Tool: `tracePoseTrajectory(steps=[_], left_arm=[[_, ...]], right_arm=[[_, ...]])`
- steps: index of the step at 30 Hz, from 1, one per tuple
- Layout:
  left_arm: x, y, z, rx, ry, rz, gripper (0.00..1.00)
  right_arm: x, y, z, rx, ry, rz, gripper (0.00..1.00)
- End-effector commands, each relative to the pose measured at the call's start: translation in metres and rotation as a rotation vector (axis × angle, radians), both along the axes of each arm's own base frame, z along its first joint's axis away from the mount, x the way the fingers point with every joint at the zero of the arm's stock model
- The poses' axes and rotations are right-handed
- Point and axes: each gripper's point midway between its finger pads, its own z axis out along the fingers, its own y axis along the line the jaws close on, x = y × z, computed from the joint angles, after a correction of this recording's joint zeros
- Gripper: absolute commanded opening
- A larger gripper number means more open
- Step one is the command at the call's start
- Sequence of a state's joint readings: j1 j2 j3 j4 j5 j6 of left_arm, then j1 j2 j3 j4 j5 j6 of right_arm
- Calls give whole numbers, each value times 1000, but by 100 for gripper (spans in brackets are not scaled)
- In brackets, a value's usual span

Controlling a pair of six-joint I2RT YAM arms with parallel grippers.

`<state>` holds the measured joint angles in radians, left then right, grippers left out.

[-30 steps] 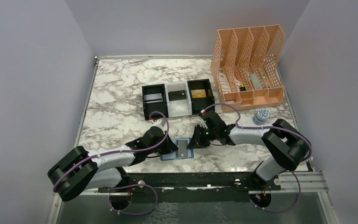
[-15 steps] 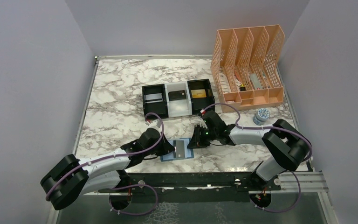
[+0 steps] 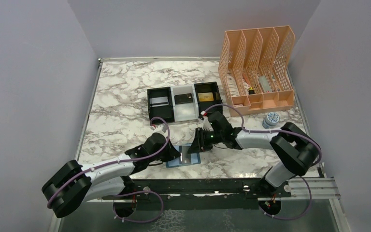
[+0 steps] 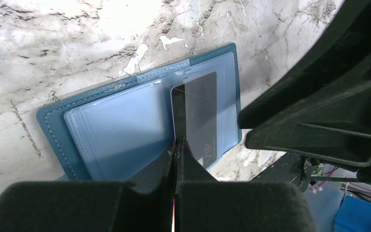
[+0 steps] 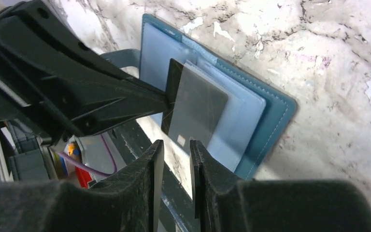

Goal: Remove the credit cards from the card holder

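Clamping your left gripper (image 4: 176, 153) on an edge of the stiff, likely slick card (image 4: 198, 116), you are hovering the right gripper (image 5: 175, 145), jaws apart.

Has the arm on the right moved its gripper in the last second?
Yes. The right gripper has slid left, judged against the tray behind it, and now reaches over the card holder's right edge.

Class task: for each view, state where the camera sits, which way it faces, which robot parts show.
Top external: above, behind the robot, facing down at the table; left arm, right arm show.
Left wrist: on left arm, facing down at the card holder; shut jaws show.
Right wrist: on right arm, facing down; own jaws, left gripper show.
Both wrists share card holder and grey card.
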<state>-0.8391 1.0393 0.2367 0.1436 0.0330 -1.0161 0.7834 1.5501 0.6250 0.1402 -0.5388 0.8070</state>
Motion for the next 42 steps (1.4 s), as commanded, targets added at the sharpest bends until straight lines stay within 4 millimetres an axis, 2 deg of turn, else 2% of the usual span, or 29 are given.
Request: tracePoseTrajectory(steps=[1, 6, 8, 11, 16, 20, 28, 32, 39, 42], left_arm=[[5, 4, 2, 12, -19, 19, 0], [5, 6, 0, 25, -15, 23, 0], [5, 9, 0, 43, -15, 27, 0], [5, 15, 0, 64, -21, 43, 0], [7, 18, 2, 62, -41, 53, 0], [6, 13, 2, 49, -27, 45, 3], [7, 10, 2, 16, -25, 58, 3], [8, 10, 3, 23, -29, 56, 3], [7, 10, 3, 14, -28, 57, 5], [5, 4, 3, -37, -39, 35, 23]], right_arm=[[-3, 10, -12, -1, 43, 39, 27], [1, -12, -57, -182, 94, -59, 27], [4, -23, -68, -247, 91, -102, 27], [8, -30, -71, -291, 73, -135, 26], [7, -26, -70, -272, 83, -117, 26], [5, -17, -62, -215, 88, -89, 25], [11, 5, -15, -90, 20, -9, 26], [5, 16, -6, -16, 26, 50, 26], [-1, 3, -51, -136, 134, 2, 26], [1, -8, -68, -193, 148, -75, 26]])
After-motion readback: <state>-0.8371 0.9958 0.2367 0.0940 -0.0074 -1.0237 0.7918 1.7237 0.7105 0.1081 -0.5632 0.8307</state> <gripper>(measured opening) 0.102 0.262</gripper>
